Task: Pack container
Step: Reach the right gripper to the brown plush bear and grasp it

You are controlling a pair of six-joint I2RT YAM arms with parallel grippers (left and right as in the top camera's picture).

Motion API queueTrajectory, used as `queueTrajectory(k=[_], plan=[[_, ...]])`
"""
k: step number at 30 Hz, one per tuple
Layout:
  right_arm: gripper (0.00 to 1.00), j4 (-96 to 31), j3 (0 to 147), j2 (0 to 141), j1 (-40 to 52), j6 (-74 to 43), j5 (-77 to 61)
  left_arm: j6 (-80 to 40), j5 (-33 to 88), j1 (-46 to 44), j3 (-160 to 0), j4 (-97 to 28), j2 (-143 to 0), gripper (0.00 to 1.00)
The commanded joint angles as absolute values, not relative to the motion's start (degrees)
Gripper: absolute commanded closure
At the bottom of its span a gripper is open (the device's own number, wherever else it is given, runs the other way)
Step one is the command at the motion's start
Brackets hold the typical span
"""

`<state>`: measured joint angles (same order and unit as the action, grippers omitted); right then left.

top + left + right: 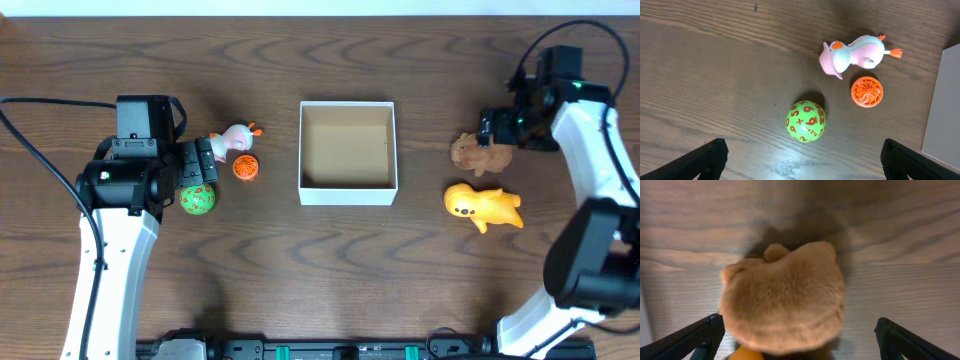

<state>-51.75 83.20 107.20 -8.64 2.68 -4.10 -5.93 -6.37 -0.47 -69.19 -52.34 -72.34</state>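
Wooden table [715, 75], container [946, 110] mostly off-frame

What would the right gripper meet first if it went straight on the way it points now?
Most likely the brown plush: it sits centred right ahead of the open right gripper; how far is unclear.

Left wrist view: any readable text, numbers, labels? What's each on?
"9": orange digit on the green ball, possibly a 6 upside down.
Other orange marks on that ball: too small to read.
Duck toy, orange ball, container: no text visible.
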Motion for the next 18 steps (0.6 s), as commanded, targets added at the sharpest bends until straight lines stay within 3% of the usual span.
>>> queueTrajectory(k=[1,5,11,18], plan=[[0.01,-51.35,83.79,111.68,-7.01,2.42,-3.38,-5.19,-6.48,-0.27,-70.26,-52.47,-72.75,0.02],[0.03,-50.68,83.79,116.6,-5.63,2.35,-3.27,-5.17,-6.48,-0.27,-70.26,-52.45,-72.75,0.02],[0.6,-51.51,83.77,119.28,-4.62,-1.1,-0.38,-5.17,-6.48,-0.27,-70.26,-52.45,-72.75,0.02],[0.9,-52.73,83.79,119.15,-3.42,-3.03,1.54,-5.19,-6.48,-0.27,-70.26,-52.45,-72.75,0.02]])
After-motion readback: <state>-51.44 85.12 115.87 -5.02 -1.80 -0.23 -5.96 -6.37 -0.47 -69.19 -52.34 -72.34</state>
